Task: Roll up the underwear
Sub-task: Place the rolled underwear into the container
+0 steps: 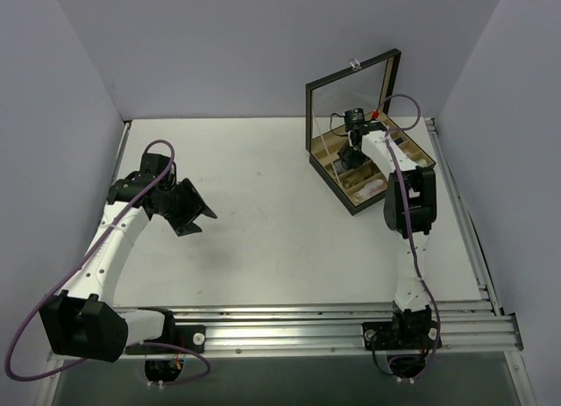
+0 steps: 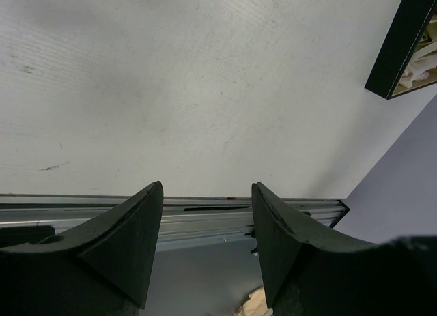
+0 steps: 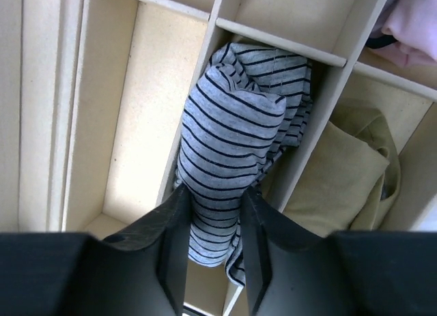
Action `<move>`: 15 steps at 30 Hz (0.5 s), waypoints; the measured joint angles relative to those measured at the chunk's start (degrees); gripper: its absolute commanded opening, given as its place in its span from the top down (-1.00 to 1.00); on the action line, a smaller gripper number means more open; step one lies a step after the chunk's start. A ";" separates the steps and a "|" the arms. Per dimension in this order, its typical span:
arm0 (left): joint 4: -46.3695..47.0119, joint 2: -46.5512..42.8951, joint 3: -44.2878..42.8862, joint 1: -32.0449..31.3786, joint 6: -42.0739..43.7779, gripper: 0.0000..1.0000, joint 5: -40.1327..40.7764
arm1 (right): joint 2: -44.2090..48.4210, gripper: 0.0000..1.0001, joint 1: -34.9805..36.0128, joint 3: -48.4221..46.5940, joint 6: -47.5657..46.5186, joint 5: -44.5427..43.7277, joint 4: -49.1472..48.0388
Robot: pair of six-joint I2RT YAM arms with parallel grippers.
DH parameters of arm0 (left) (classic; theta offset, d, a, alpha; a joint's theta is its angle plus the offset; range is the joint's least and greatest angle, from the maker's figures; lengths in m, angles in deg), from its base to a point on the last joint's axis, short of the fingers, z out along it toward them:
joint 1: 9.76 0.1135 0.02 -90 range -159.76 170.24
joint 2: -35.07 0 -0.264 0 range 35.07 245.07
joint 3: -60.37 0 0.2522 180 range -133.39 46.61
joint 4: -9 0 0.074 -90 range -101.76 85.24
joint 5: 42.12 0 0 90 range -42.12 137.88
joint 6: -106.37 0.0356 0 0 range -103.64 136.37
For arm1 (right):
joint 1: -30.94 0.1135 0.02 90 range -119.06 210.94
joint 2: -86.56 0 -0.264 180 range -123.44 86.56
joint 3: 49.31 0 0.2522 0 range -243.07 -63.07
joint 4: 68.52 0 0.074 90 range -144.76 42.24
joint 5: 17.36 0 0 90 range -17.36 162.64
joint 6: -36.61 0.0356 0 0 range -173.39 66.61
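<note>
The right tool [image 3: 214, 200] is clamped on the soft grey dark-striped cloth underwear [image 3: 232, 118] — bunched in a compartment of a pale wooden box [image 3: 123, 125] — so lift straight up, clear of the dividers [image 3: 280, 41], toward the left tool [image 2: 207, 193], jaws apart.

Underwear [image 3: 232, 138] is showing soft knit cloth, box [image 3: 136, 125] matt pale wood, right gripper [image 3: 215, 196] matt black plastic.

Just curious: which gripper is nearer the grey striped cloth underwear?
Right. The right gripper pinches the grey striped cloth underwear in the wooden box; the left gripper hangs open far across the table.
</note>
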 measured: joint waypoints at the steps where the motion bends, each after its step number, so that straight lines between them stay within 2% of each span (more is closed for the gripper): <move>1: 0.13 0.09 0.00 -0.04 0.00 -0.25 -0.04 | 0.07 0.53 -0.11 0.00 -0.15 0.26 0.04; 2: 0.17 0.20 0.00 -0.09 0.00 -0.25 -0.15 | 0.17 0.40 -0.28 -0.11 -0.33 0.57 0.26; 5: 0.26 0.37 0.00 -0.31 -0.07 -0.25 -0.20 | 0.22 0.20 -0.90 -0.92 -0.26 1.16 1.05; 15: 1.77 0.39 0.94 -0.42 -1.09 -0.25 -0.28 | 2.93 0.06 -3.19 -0.28 0.61 2.12 1.11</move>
